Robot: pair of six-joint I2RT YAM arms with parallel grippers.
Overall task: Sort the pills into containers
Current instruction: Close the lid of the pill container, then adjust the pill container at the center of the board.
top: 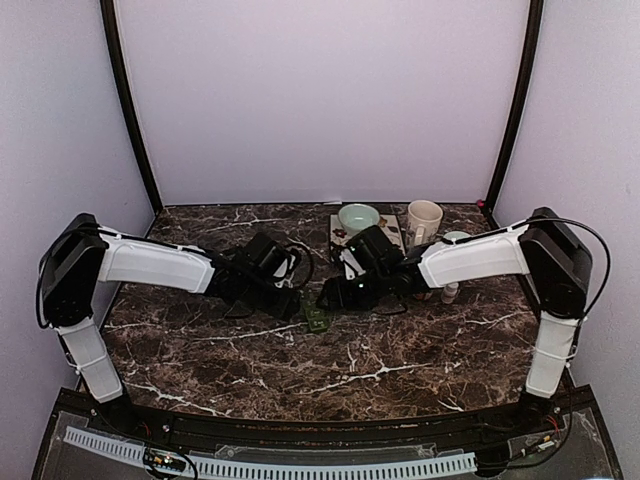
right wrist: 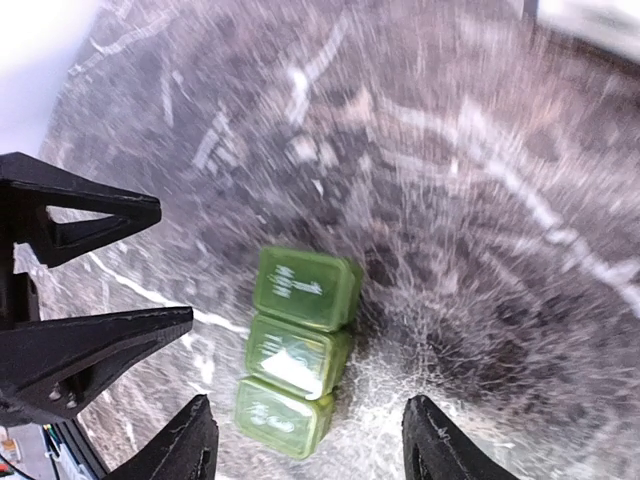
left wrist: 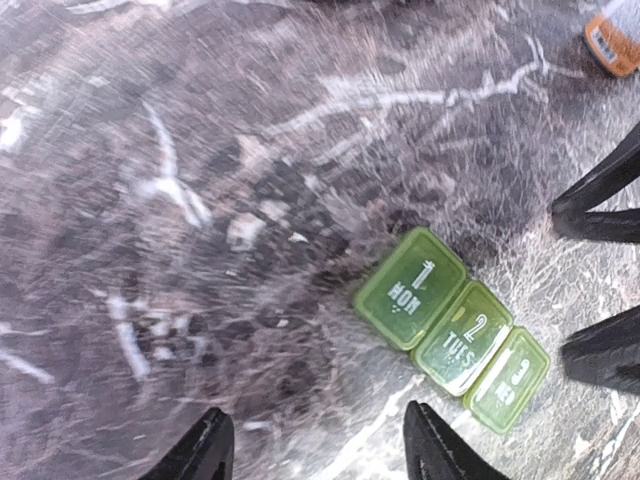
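On the table (left wrist: 200, 120), the containers (left wrist: 452, 328) sit shut, contents hidden.

Pale bowl (top: 358, 216) stands near cream mug (top: 424, 220).

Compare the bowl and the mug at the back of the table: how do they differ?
The bowl is pale green, while the mug is cream. The bowl is low and wide, and the mug is taller and narrower. The bowl stands left of the mug. Both are upright with their mouths up.
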